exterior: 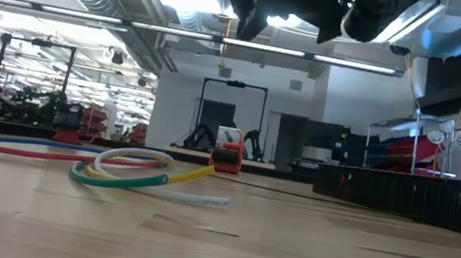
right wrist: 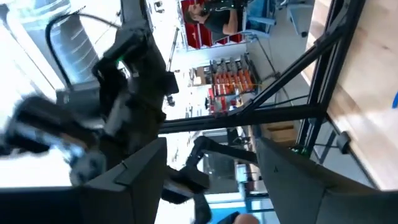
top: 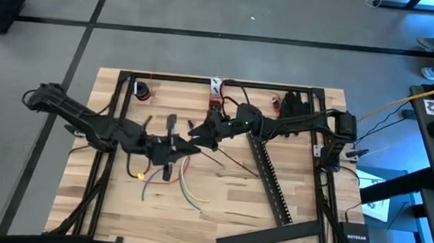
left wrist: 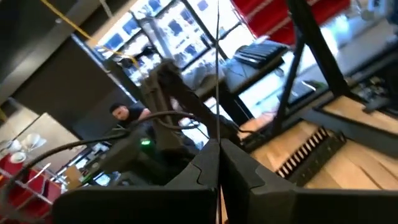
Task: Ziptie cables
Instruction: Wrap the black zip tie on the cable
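Note:
The cables [top: 183, 178] lie loose on the wooden table, a curled bunch of blue, red, white and yellow-green wires [exterior: 128, 169]. Both grippers hang above the table, just far of the bunch, and face each other. My left gripper [top: 186, 144] [left wrist: 219, 150] is shut on a thin stiff black strip [left wrist: 217, 68]. My right gripper [top: 199, 134] [right wrist: 211, 163] is open with a wide gap and stands close to the strip. In the low view only the dark undersides of the arms [exterior: 253, 9] show at the top. My left gripper pinches the thin black strip [left wrist: 218, 134] between its two shut fingers. The fingers point about level toward the table's right. The strip lies across them and sticks out on both sides, lifted clear of the table.
A long black slotted bar [top: 271, 180] lies slanted on the table's right half, and a flat black bar [top: 270, 236] lies by the near edge. One loose thin black strip lies right of the cables. A small orange device [exterior: 226, 158] sits at the far edge. Black frame rails [top: 117, 114] border the table.

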`<state>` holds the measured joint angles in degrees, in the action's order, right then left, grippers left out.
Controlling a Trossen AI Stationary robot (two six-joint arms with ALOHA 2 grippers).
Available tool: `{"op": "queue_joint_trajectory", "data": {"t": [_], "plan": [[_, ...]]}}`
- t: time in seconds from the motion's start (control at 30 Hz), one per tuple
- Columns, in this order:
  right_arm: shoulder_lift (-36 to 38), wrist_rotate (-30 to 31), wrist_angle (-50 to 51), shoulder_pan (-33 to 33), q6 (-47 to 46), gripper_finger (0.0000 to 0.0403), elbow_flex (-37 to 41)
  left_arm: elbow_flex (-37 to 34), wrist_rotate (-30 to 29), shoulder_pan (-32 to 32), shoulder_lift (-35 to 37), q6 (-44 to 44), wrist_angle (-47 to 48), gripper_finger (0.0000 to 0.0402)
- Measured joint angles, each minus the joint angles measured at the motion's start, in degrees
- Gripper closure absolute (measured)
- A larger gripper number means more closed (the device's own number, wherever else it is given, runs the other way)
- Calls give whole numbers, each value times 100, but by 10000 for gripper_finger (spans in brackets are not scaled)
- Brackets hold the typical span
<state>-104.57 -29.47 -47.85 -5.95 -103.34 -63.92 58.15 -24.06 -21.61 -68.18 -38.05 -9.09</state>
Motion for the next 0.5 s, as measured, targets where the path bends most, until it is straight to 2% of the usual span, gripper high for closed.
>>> {"op": "queue_joint_trajectory", "data": {"t": [0.23,0.4,0.5], "plan": [[0,-32,80,32,-290,162,-2,-4,42,159,-513,-433,-317,401],[0,-235,188,35,-289,162,-2,-4,585,416,-742,-422,-535,401],[-1,-263,245,35,-245,162,-2,-4,682,501,-797,-447,-689,401]]}}
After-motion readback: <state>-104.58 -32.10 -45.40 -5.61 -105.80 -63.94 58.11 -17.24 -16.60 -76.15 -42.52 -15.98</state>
